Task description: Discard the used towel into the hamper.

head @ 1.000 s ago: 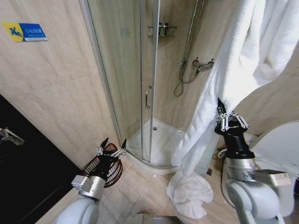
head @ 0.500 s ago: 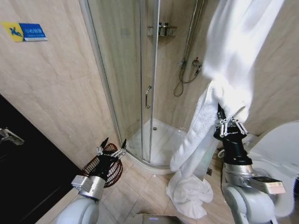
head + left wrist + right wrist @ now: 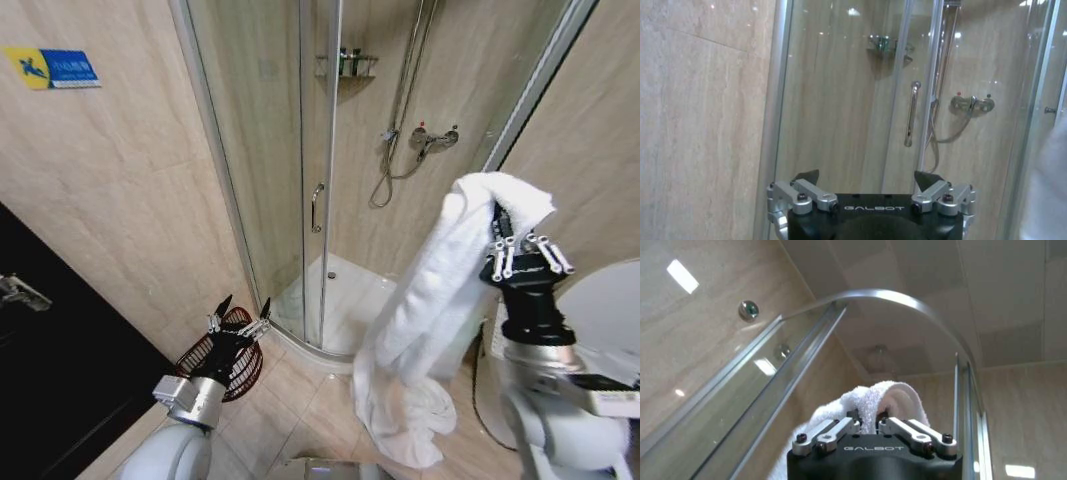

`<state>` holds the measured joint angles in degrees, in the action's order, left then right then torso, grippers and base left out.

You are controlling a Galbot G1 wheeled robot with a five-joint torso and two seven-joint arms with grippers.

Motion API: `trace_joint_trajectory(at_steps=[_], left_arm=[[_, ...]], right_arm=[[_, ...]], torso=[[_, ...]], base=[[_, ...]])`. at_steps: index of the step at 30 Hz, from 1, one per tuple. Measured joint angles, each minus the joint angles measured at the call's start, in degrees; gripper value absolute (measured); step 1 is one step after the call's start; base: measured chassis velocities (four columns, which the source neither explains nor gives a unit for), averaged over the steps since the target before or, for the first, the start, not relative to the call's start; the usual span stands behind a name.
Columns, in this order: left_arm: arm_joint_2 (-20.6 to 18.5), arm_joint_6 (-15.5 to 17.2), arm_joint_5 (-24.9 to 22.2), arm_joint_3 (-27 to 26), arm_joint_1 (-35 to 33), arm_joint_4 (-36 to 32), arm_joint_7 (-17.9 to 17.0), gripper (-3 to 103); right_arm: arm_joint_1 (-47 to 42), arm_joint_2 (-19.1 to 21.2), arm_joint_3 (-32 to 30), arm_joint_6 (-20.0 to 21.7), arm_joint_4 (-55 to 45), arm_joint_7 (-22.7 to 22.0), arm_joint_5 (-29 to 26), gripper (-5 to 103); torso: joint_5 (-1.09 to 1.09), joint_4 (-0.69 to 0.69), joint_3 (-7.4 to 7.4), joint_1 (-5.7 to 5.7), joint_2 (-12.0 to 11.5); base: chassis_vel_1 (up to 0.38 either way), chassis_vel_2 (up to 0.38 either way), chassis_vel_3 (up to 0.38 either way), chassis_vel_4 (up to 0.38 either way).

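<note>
Currently the right gripper [image 3: 497, 215] is raised in front of the shower enclosure [image 3: 300, 170], fingers clamped on a fold of the white towel [image 3: 430, 300]. Right wrist view confirms it: both fingers pinched together with terry cloth bunched between them. Towel drapes over the gripper top and hangs down its left side in a long strip; the lower end is piled on the tiled floor [image 3: 300, 400] beside the shower tray [image 3: 345, 300].

Left gripper [image 3: 240, 318] sits low on the left, fingers spread apart and holding nothing. Left wrist view shows the two fingertips [image 3: 808, 176] well apart, pointing at the glass door and its handle [image 3: 910, 114].

Hamper [image 3: 205, 362]: round dark red-brown openwork basket, on the floor against the wall near the curved glass door. It's directly behind and below the left gripper, which blocks most of the opening, so can't tell its contents. No towel visible over the rim. Towel and hamper are well apart, with the shower door corner between them.

Small wire shelf [image 3: 350, 65] high on the shower wall holds a couple of bottles.
</note>
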<state>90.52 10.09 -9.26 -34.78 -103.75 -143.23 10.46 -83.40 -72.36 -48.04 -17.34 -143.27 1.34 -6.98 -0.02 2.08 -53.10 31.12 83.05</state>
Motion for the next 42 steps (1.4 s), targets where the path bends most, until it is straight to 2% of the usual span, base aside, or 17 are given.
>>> trace_joint_trajectory(at_steps=[15, 18, 21, 26, 42], left_arm=[[0.0, 0.0, 0.0, 0.0, 0.0, 0.0, 0.0, 97], [0.0, 0.0, 0.0, 0.0, 0.0, 0.0, 0.0, 97], [0.0, 0.0, 0.0, 0.0, 0.0, 0.0, 0.0, 97], [0.0, 0.0, 0.0, 0.0, 0.0, 0.0, 0.0, 97], [0.0, 0.0, 0.0, 0.0, 0.0, 0.0, 0.0, 97]], right_arm=[[-2.9, -1.8, 1.8, 1.9, 0.0, -1.5, -3.5, 10], [-4.4, -2.5, 2.3, 4.8, 0.0, -3.2, -6.3, 10], [-4.6, -2.4, 2.2, 5.7, 0.0, -4.0, -8.1, 10], [-3.7, -2.1, 1.8, 5.8, 0.0, -5.4, -9.2, 10], [-3.8, -0.8, 1.0, 5.2, 0.0, -5.5, -9.9, 10]], torso=[[0.01, 0.01, 0.0, 0.0, 0.0], [0.02, 0.0, 0.0, 0.0, 0.0], [0.02, 0.0, 0.0, 0.0, 0.0], [0.02, 0.01, 0.0, 0.0, 0.0], [0.02, 0.0, 0.0, 0.0, 0.0]], base=[[0.0, 0.0, 0.0, 0.0], [0.0, 0.0, 0.0, 0.0], [0.0, 0.0, 0.0, 0.0], [0.0, 0.0, 0.0, 0.0], [0.0, 0.0, 0.0, 0.0]])
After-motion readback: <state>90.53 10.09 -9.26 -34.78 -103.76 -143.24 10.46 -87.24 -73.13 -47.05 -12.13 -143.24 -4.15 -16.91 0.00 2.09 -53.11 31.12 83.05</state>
